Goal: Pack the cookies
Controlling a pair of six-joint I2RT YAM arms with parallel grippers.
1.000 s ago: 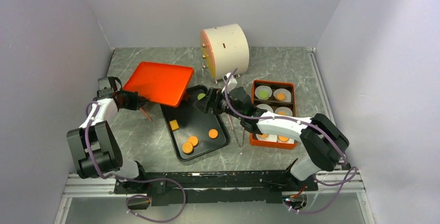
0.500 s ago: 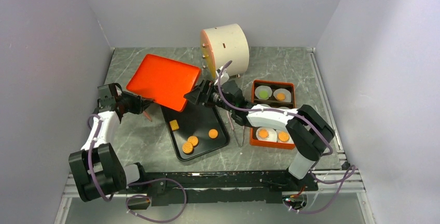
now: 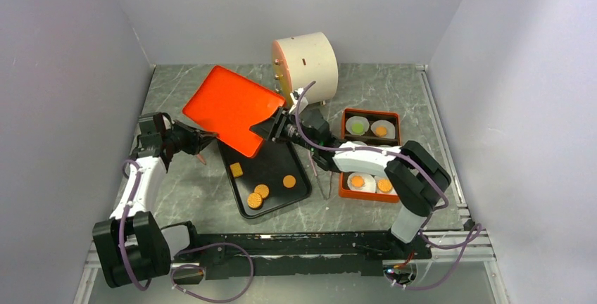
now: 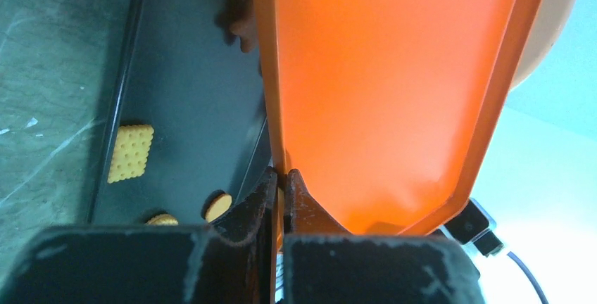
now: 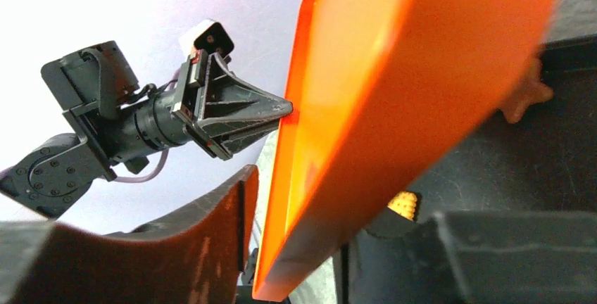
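Between lavender walls [image 3: 63, 72], the left gripper [image 3: 205, 137] pinches a rim of a tilted orange lid [image 3: 232, 107] above the grey marbled worktop [image 3: 186, 184] as the right gripper closes on it. Loose cookies [image 3: 262, 191] lie on a black tray [image 3: 271, 167] mid-worktop. More sit in an orange box [image 3: 369, 112] near the right edge.

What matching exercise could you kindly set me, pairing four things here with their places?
1. square orange cookie
2. round green cookie
3. flat orange plastic lid
4. cream cylindrical drum

A. white paper liner in orange box
B. table's far end
C. black metal tray
D. held tilted by left tool, right tool closing on it

Pairs: 1-C, 2-A, 3-D, 4-B
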